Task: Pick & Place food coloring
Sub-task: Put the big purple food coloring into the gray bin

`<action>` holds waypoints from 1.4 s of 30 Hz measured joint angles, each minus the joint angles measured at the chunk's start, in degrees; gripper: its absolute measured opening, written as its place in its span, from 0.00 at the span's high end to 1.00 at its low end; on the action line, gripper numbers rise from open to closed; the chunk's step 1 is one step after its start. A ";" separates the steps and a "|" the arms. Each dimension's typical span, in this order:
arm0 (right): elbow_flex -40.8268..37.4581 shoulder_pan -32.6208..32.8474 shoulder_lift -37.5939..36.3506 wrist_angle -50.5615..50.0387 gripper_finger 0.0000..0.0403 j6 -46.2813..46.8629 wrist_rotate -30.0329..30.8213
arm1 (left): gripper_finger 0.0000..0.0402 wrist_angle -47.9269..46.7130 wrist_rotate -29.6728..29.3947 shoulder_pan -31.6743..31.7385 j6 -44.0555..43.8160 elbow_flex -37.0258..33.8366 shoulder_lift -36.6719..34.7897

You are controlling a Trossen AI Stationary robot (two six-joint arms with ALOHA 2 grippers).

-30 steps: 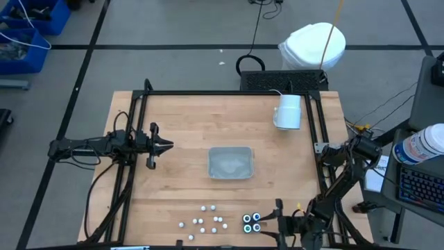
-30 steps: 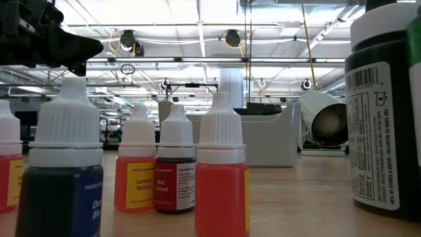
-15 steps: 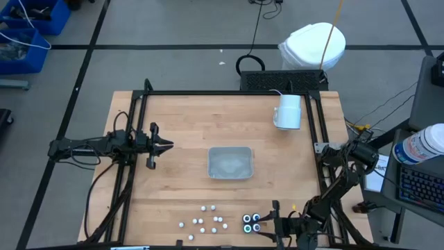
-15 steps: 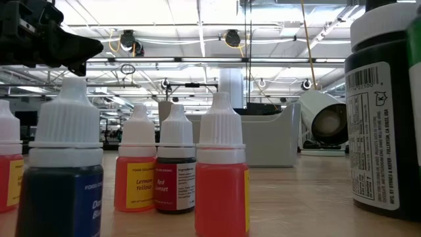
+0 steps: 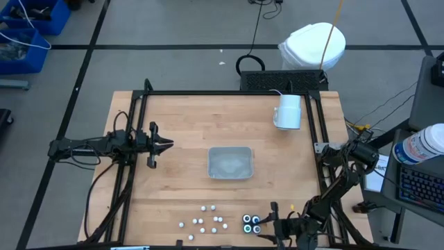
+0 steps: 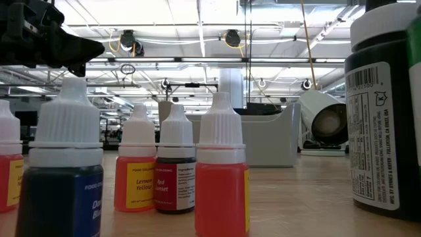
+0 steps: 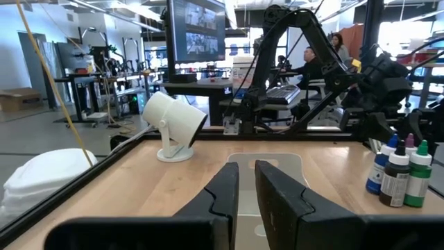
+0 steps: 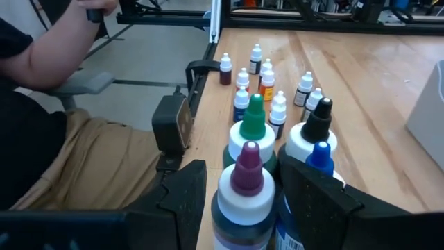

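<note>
Right claw closing in on the big bottles, near edge of the table

Caught the right gripper (image 5: 269, 222) scooted a hair along the near edge of the table (image 5: 180, 187) toward the four dark pots (image 5: 252, 222) compared with a second back. Now straddling the purple-capped one (image 8: 243, 187) with fingers spread, not squeezing anything yet. Looks like a grab lined up, so probably just needs a close and a lift. Got the small dropper bottles (image 5: 207, 219) clustered just beside the pots on that same near edge, all untouched, and nothing visible in the clear tray (image 5: 230, 148) mid-table. Left gripper (image 5: 166, 145) parked toward the left edge, pinched nearly shut on nothing. Haven't placed a single bottle, by the look of it.
</note>
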 joint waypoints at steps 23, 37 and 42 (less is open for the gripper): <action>-0.09 0.91 0.09 -0.31 0.56 -2.01 -0.24 | 0.86 -0.07 -0.04 0.00 0.00 0.00 0.00; -0.28 -1.53 0.31 -0.59 0.56 -4.63 -0.63 | 0.86 -0.07 -0.06 0.00 0.02 0.00 0.01; -0.24 -1.51 0.22 -0.42 0.56 -4.26 -1.30 | 0.86 -0.07 -0.07 0.02 0.00 0.00 0.01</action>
